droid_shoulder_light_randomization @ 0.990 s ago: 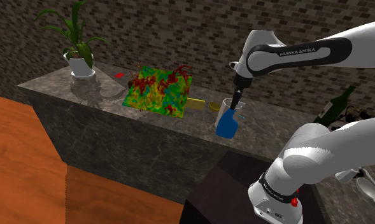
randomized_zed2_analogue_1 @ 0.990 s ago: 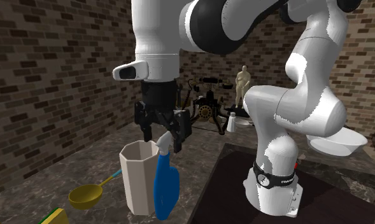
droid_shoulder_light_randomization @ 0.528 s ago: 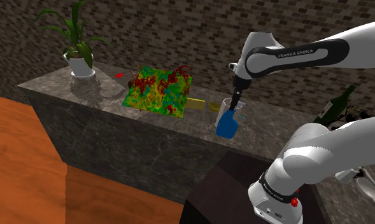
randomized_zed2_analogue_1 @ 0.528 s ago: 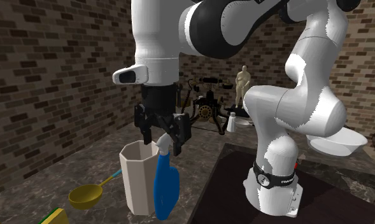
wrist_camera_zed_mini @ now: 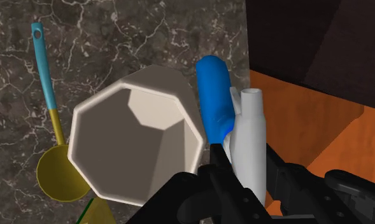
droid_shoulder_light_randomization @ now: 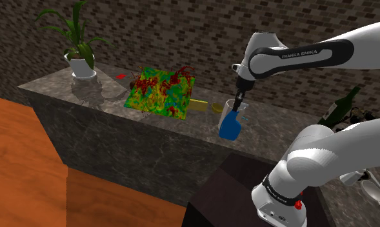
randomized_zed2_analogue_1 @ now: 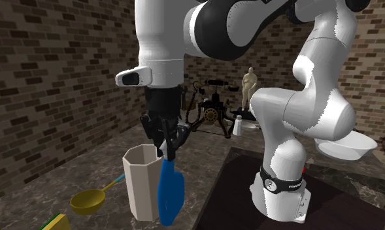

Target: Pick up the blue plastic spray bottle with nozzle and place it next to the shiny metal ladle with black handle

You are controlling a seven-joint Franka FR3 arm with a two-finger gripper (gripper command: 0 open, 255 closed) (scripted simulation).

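Beside the white eight-sided cup (randomized_zed2_analogue_1: 142,186), on its side toward the arm's stand, we see the blue spray bottle (randomized_zed2_analogue_1: 170,193) standing roughly upright, its body close against the cup's wall. The black gripper (randomized_zed2_analogue_1: 168,151) descends from above the bottle. Its two fingers are drawn narrow and clasp the bottle's white nozzle head between them, as the wrist view confirms (gripper (wrist_camera_zed_mini: 245,162), bottle (wrist_camera_zed_mini: 214,95), cup (wrist_camera_zed_mini: 132,149)). We cannot tell whether the bottle's base rests on the dark marbled counter (droid_shoulder_light_randomization: 85,97). On the cup's opposite side, just beside it, lies a yellow scoop (wrist_camera_zed_mini: 57,177) with a blue handle. In the shoulder view a many-coloured board (droid_shoulder_light_randomization: 161,90) lies beyond the scoop from the cup (droid_shoulder_light_randomization: 226,107), and a potted plant (droid_shoulder_light_randomization: 79,39) stands well apart from the cup at the counter's far end.
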